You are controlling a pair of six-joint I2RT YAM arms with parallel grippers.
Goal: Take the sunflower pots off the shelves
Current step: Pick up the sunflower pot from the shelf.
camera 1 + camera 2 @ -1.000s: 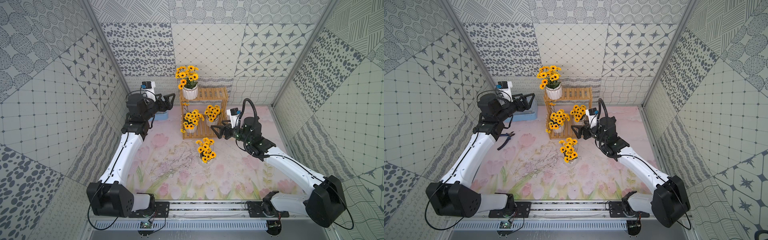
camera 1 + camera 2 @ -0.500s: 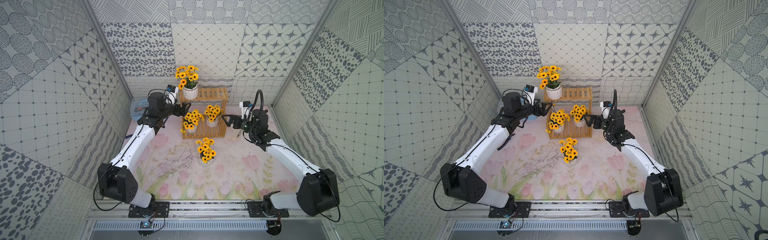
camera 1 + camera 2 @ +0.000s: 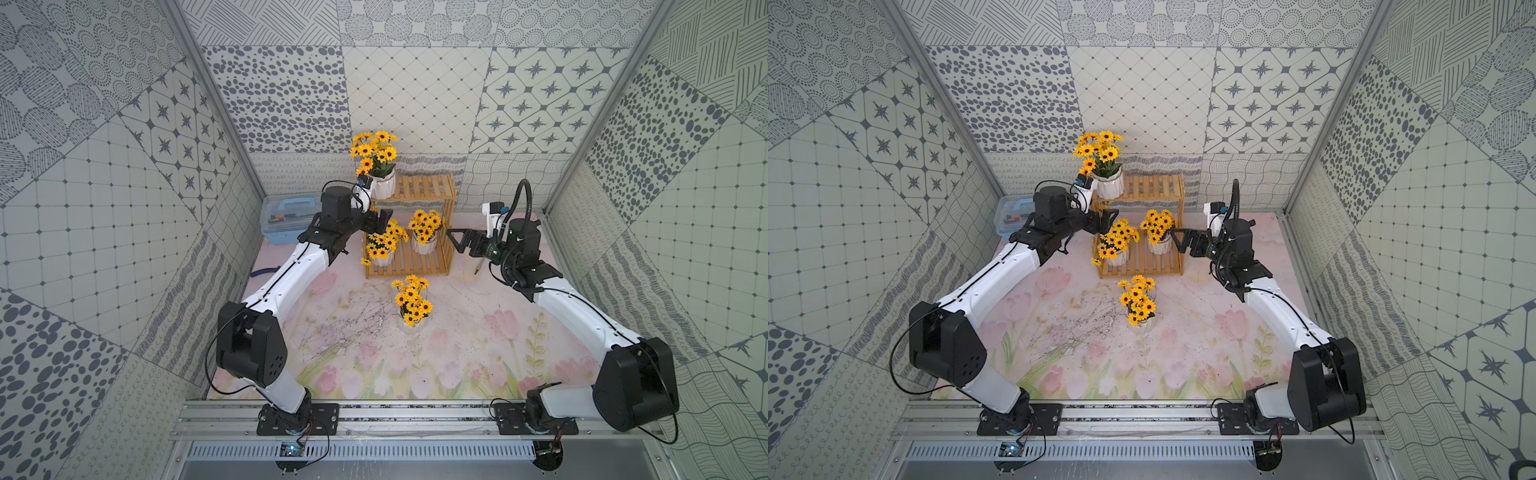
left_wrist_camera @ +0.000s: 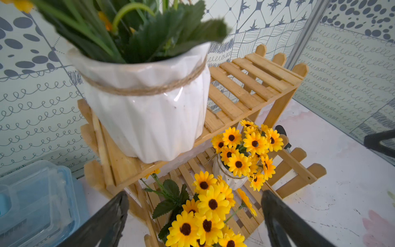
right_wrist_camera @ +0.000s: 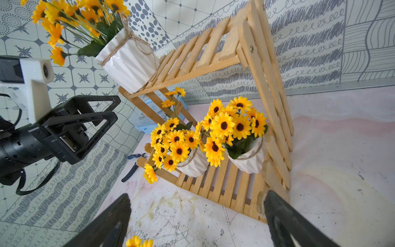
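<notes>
The left hand [image 5: 116, 108] and the right hand [image 3: 454, 240] are both wide open and empty beside the shelves [image 3: 424, 189], so each should, I think, close on the white body of a lower-tier sunflower pot [image 3: 424, 245], below the flowers.

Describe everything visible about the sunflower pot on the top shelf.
The sunflower pot is glossy white ceramic with angled ribs and jute twine tied below its rim. Yellow, dark-centred artificial sunflowers and green leaves fill it. It stands upright at one end of the wooden rack's top slatted shelf, ungripped.
</notes>
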